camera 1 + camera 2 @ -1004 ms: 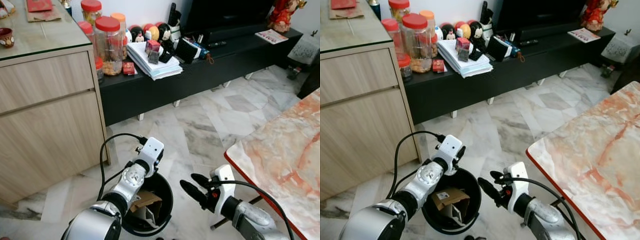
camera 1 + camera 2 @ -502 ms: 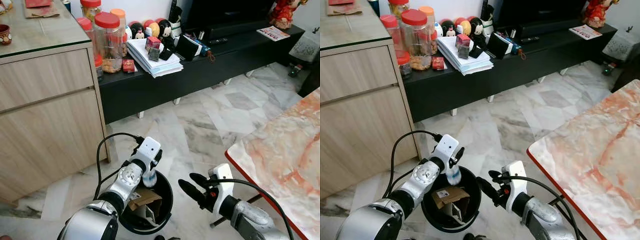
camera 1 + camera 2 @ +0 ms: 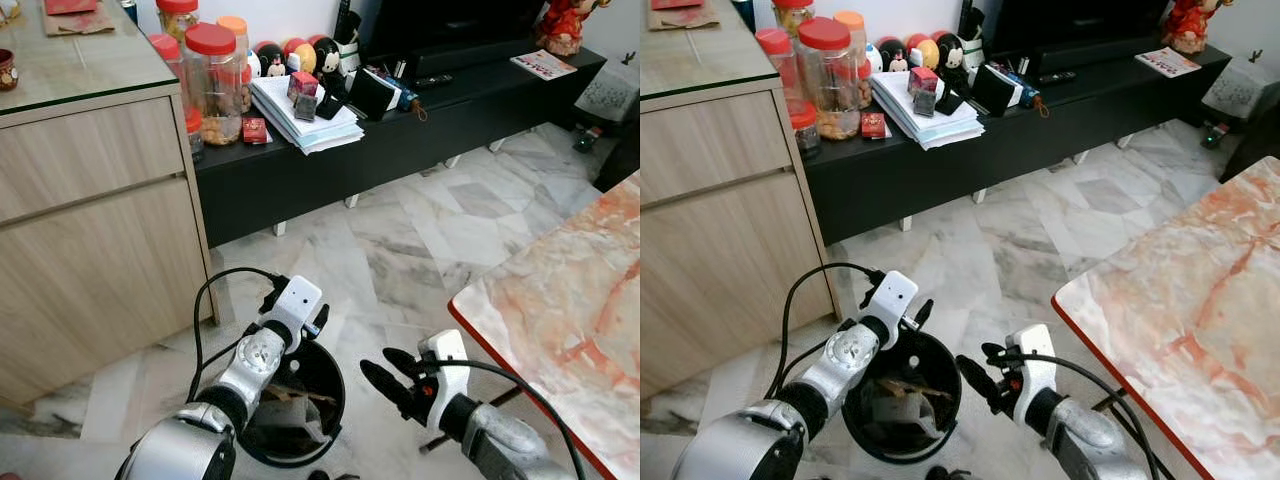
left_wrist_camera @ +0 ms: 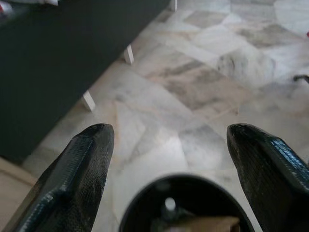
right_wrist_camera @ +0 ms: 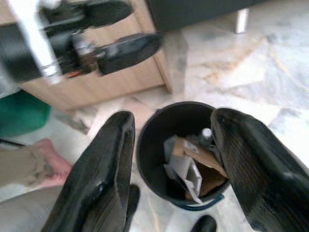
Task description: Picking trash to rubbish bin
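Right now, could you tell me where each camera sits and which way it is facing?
Left and right eye views: on the head, looking forward and down at the black bin; both arms show, the left gripper over the rim, the right gripper beside it.
Left wrist view: along its open fingers toward the marble floor.
Right wrist view: along its open fingers into the bin.
All share the bin.

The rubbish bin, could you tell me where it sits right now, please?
The black rubbish bin stands on the marble floor under the left gripper, with the right gripper beside it.
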Controlling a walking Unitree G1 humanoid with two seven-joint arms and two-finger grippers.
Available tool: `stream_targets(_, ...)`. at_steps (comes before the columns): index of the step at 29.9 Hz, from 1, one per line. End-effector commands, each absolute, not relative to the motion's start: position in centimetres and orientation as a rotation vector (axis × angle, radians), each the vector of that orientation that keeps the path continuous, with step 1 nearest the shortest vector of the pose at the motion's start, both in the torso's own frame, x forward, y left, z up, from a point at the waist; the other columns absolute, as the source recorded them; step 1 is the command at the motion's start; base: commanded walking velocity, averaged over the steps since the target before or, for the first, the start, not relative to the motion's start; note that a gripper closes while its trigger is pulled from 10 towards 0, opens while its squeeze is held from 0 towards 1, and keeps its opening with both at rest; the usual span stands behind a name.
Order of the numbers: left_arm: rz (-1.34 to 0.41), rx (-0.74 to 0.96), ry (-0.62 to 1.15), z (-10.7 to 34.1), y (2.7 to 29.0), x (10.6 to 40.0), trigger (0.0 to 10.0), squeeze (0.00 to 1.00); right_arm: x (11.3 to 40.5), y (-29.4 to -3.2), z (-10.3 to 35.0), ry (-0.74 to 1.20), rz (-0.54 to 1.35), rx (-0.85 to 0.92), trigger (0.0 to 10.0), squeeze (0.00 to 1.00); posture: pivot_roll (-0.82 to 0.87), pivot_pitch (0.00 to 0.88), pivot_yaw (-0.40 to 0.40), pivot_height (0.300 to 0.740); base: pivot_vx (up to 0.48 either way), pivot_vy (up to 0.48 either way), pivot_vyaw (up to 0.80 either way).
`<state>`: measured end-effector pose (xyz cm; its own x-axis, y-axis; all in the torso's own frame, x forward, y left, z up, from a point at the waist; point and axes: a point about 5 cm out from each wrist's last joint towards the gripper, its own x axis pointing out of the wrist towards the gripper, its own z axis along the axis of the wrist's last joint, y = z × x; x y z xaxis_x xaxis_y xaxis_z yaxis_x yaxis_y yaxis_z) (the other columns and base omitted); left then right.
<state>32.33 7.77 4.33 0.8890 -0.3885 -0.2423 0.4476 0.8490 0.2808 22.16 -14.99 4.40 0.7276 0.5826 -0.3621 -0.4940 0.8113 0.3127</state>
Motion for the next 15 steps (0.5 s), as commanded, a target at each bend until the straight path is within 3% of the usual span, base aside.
stream_targets(1, -0.413, 0.319, 0.234, 3.0, 8.4, 31.4, 10.0, 0.0, 22.0, -16.5, 3.3, 0.491, 0.512, 0.178, 10.0, 0.0, -0.05, 0.143, -0.174, 0.74, 0.0, 0.0, 0.0)
stream_targets(7, -0.18, 0.227, 0.425, -1.4, 13.1, 27.9, 10.0, 0.0, 21.0, -19.9, -1.0, 0.633, 0.288, 0.072, 10.0, 0.0, -0.02, 0.115, -0.162, 0.74, 0.0, 0.0, 0.0)
stream_targets(15, -0.08, 0.257, 0.571, -4.9, 16.2, 23.3, 10.0, 0.0, 18.8, -22.7, -4.7, 0.766, 0.099, 0.039, 10.0, 0.0, 0.02, 0.081, -0.151, 0.74, 0.0, 0.0, 0.0)
